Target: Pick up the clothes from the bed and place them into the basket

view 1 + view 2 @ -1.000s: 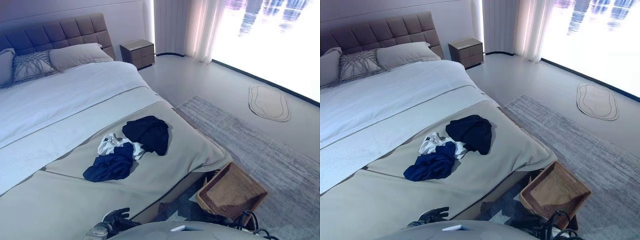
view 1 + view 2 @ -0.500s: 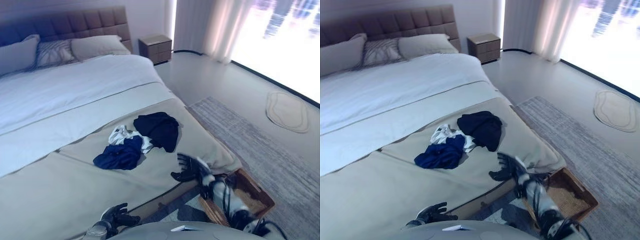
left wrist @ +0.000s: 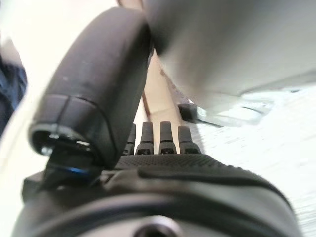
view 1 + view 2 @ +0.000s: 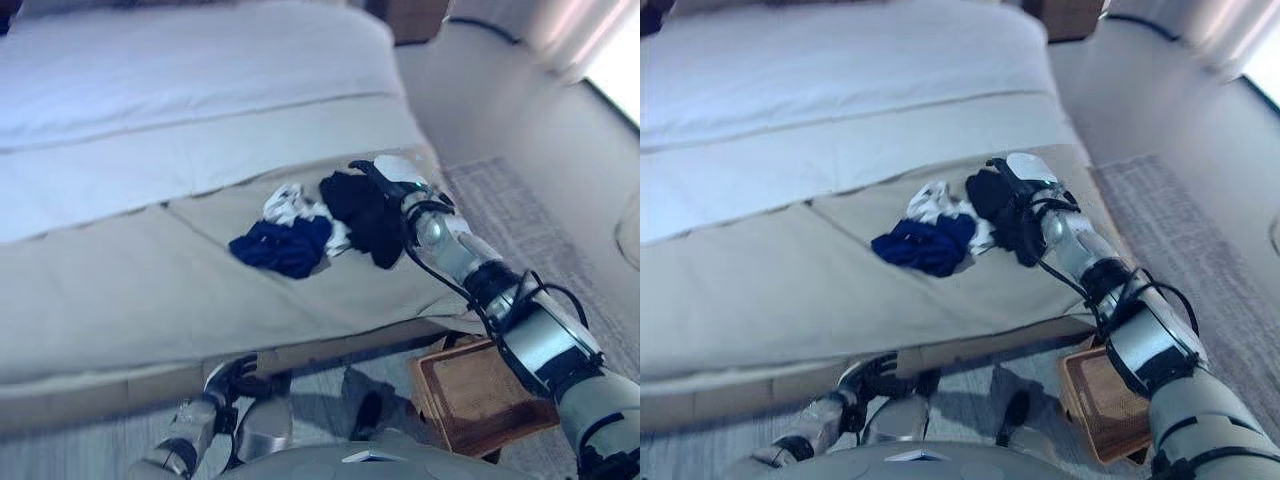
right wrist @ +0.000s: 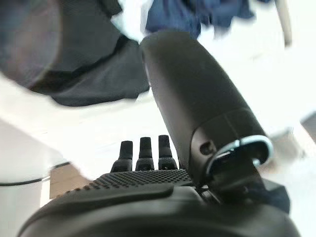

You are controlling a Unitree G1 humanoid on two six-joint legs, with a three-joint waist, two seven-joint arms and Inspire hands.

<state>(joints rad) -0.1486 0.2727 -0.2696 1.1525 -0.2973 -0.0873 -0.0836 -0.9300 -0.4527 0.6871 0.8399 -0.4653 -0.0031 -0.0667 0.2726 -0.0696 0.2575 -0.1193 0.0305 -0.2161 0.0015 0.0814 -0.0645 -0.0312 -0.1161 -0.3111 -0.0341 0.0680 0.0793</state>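
Right hand over the clothes on the bed

The right hand (image 4: pixel 1012 178) is above the black garment (image 4: pixel 1002 212), beside the blue garment (image 4: pixel 927 244); the basket (image 4: pixel 1108 406) stands on the floor at near right.

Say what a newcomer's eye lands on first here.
The right arm stretched across the bed's foot, its right hand open above the black garment. Beside that lie a navy garment and a white one, all loose on the beige cover. The wicker basket sits on the floor by the bed's corner under that arm; the left hand hangs low at the bed's edge.
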